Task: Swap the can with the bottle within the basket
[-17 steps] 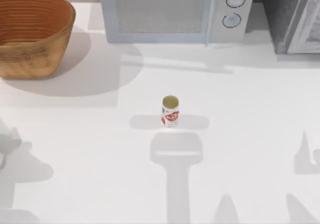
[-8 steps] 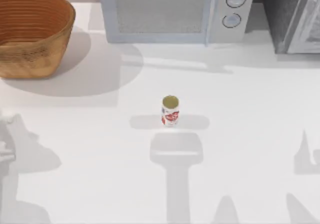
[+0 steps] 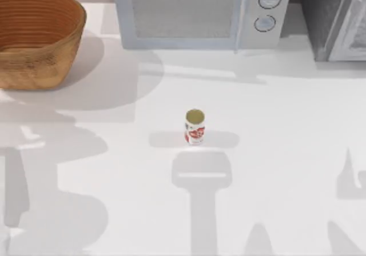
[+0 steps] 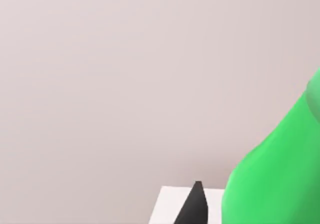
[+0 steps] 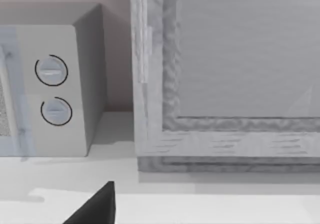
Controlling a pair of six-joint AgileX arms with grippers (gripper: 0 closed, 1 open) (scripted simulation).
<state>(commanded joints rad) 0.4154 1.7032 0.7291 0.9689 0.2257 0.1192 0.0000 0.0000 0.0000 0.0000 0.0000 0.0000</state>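
Observation:
The can (image 3: 195, 127), white with red marks and a gold top, stands upright in the middle of the table. The woven orange-brown basket (image 3: 63, 36) sits at the back left, and what I can see of its inside is bare wicker. In the left wrist view the green bottle (image 4: 280, 179) bulges close to the camera in front of a plain wall. My left gripper (image 4: 220, 211) is shut on it, with one dark fingertip (image 4: 196, 204) showing beside it. A dark part of my right gripper (image 5: 97, 208) shows above the table, facing the appliances at the back.
A pale microwave (image 3: 200, 13) with two round dials stands at the back centre. A grey cabinet (image 3: 337, 19) stands at the back right. Broad arm shadows lie over the table's left side and front.
The grey piece of my left arm at the top view's left edge has gone out of the picture. Its shadow has spread wider over the left of the table. The can and the basket have not moved.

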